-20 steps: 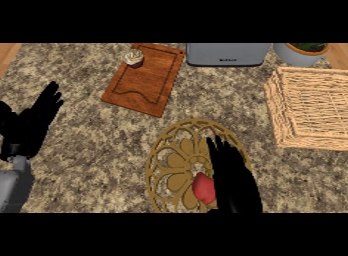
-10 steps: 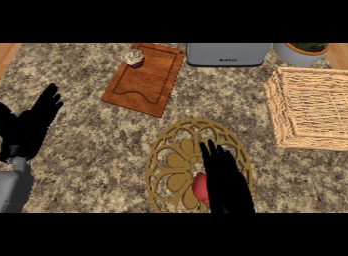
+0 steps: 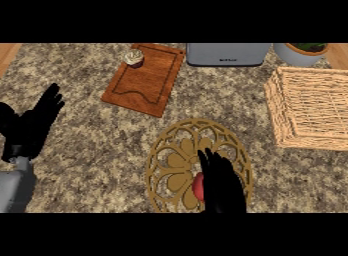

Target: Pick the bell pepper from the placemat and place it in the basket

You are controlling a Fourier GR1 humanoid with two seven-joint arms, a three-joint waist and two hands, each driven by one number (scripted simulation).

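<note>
A round gold openwork placemat (image 3: 175,159) lies on the counter near the front. On it sits the red bell pepper (image 3: 197,186), of which only a sliver shows at the left side of my right hand (image 3: 222,183). That hand lies over the pepper with its fingers fairly straight and pointing away from me, so it is open. The woven basket (image 3: 319,108) stands at the right, apart from the placemat. My left hand (image 3: 28,126) rests open at the left edge, fingers up.
A wooden cutting board (image 3: 144,79) lies at the back left with a small cupcake-like item (image 3: 133,56) on its far corner. A grey appliance (image 3: 227,54) and a potted plant (image 3: 304,52) stand along the back edge.
My right hand has drawn back toward the lower edge over the placemat and now hides more of the pepper. The left hand has stayed put.
</note>
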